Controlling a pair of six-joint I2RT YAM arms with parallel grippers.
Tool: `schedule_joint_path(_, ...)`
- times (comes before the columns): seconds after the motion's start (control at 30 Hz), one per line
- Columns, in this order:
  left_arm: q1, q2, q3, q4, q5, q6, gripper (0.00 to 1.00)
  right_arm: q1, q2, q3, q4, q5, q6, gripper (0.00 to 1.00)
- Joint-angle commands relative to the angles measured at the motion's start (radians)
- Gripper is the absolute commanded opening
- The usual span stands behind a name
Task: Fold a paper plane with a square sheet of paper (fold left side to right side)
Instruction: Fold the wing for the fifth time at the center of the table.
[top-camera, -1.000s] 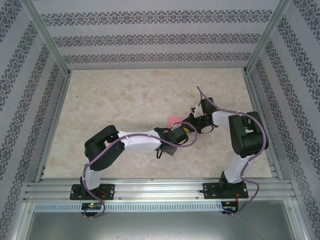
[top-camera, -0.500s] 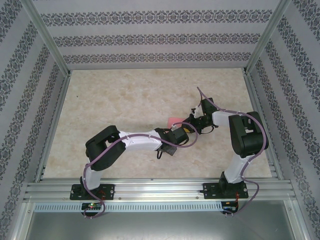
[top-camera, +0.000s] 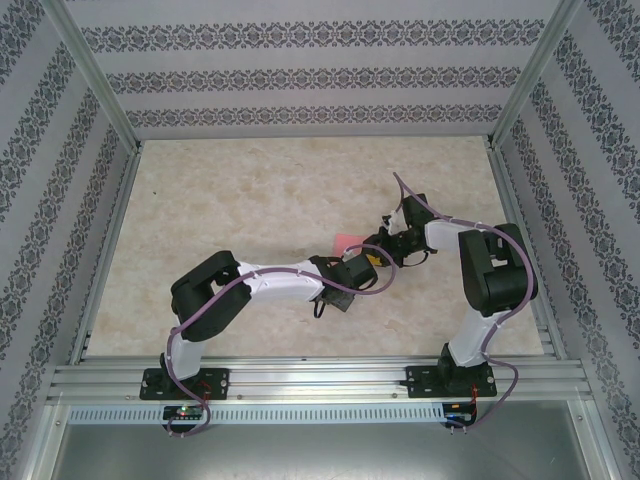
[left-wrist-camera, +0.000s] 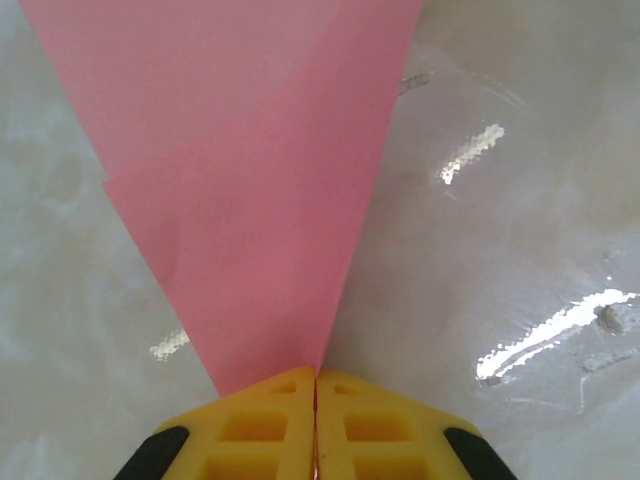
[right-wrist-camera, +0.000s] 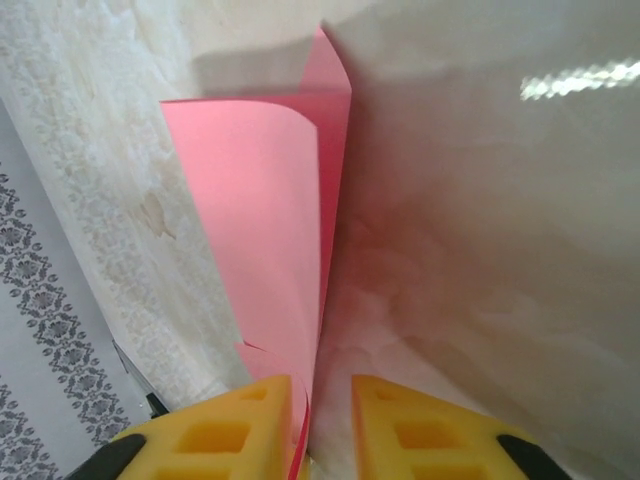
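The left gripper (left-wrist-camera: 316, 378) is pinching the tip of the paper (left-wrist-camera: 250, 190) at the middle of the table (left-wrist-camera: 520, 150), while the right gripper (right-wrist-camera: 328, 385) is standing slightly parted around its edge, so any retreat should be going straight back without dragging the fold.

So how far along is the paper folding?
Done: the sheet of paper is already creased into a layered point. In hand: the left gripper is shut on its tip; the right gripper stands parted around an edge. Left: one layer curls loose, so no finished dart yet.
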Motion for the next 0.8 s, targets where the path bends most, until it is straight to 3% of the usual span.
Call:
schedule_joint_path(0.0, 0.015, -0.049, 0.000, 0.025, 0.039, -0.014, 0.06, -0.027, -0.081, 0.013, 0.014, 0.031, -0.017, 0.30)
schedule_joint_path(0.23, 0.056, -0.099, -0.039, 0.077, 0.136, -0.029, 0.04, -0.077, -0.222, -0.028, 0.022, 0.088, -0.021, 0.48)
schedule_joint_path(0.57, 0.120, -0.138, -0.122, 0.211, 0.314, -0.093, 0.04, -0.071, -0.263, -0.153, 0.146, 0.058, -0.017, 0.49)
schedule_joint_path(0.77, 0.162, -0.155, -0.201, 0.340, 0.407, -0.157, 0.03, -0.022, -0.233, -0.187, 0.186, 0.057, -0.009, 0.42)
